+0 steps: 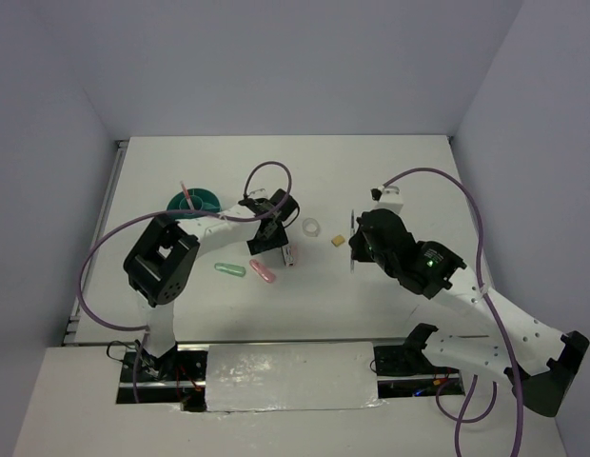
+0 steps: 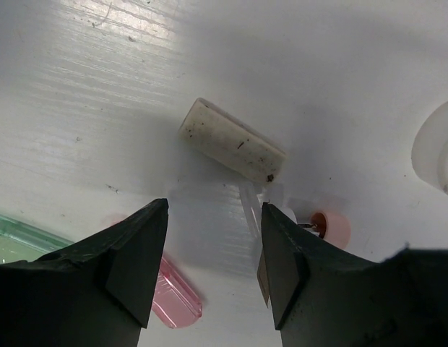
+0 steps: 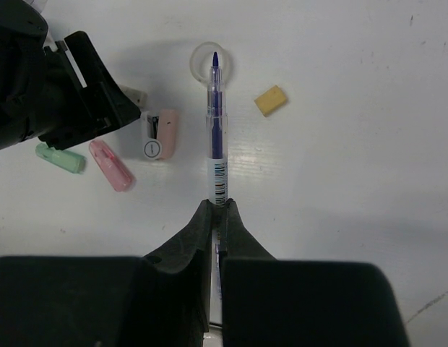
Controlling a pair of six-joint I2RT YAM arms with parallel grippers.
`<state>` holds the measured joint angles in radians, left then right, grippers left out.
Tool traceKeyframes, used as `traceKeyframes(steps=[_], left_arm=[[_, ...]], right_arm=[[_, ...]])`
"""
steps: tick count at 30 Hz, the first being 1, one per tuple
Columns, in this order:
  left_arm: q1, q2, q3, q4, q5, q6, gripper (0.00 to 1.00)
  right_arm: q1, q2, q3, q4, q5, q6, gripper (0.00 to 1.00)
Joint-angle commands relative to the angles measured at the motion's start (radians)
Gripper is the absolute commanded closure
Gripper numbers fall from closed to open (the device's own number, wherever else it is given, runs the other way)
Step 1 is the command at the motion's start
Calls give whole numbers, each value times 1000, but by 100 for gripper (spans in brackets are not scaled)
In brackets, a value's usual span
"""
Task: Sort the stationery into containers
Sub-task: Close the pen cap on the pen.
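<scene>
My left gripper (image 1: 266,238) (image 2: 213,217) is open and empty, hovering low over a small grey-white block (image 2: 233,141) that lies just beyond its jaws. A pink capsule eraser (image 1: 263,272) (image 2: 173,293) and a mint-green one (image 1: 229,269) (image 3: 59,157) lie near it. My right gripper (image 1: 357,249) (image 3: 217,206) is shut on a thin clear pen (image 3: 216,130) with a blue core and holds it above the table. The clear tape ring (image 1: 311,228) (image 3: 212,63) and the tan block (image 1: 340,240) (image 3: 270,100) lie to the left of the pen. The teal organiser cup (image 1: 206,200) stands at the far left with a red-pink pen (image 1: 187,195) in it.
A small pink and white item (image 1: 289,255) (image 2: 329,225) (image 3: 159,134) lies just right of the grey block. Purple cables loop over both arms. White walls close off the table at the back and the sides.
</scene>
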<state>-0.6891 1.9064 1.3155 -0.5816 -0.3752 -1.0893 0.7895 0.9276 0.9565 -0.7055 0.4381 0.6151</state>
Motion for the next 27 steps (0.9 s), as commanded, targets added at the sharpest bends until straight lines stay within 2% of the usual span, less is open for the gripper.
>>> traceKeyframes(steps=[1, 9, 12, 23, 27], left_arm=[[-3, 8, 40, -20, -28, -31, 34], [-4, 45, 63, -38, -22, -40, 39], [-6, 65, 91, -70, -30, -44, 44], [-33, 109, 103, -103, -37, -67, 43], [-46, 121, 108, -118, -41, -89, 45]], right_arm=[[5, -15, -1, 38, 2, -18, 100], [5, -35, -21, 54, -1, -20, 100], [7, -49, -33, 63, -4, -17, 100], [5, -79, -47, 69, -10, -21, 100], [7, -95, -56, 74, -18, -26, 100]])
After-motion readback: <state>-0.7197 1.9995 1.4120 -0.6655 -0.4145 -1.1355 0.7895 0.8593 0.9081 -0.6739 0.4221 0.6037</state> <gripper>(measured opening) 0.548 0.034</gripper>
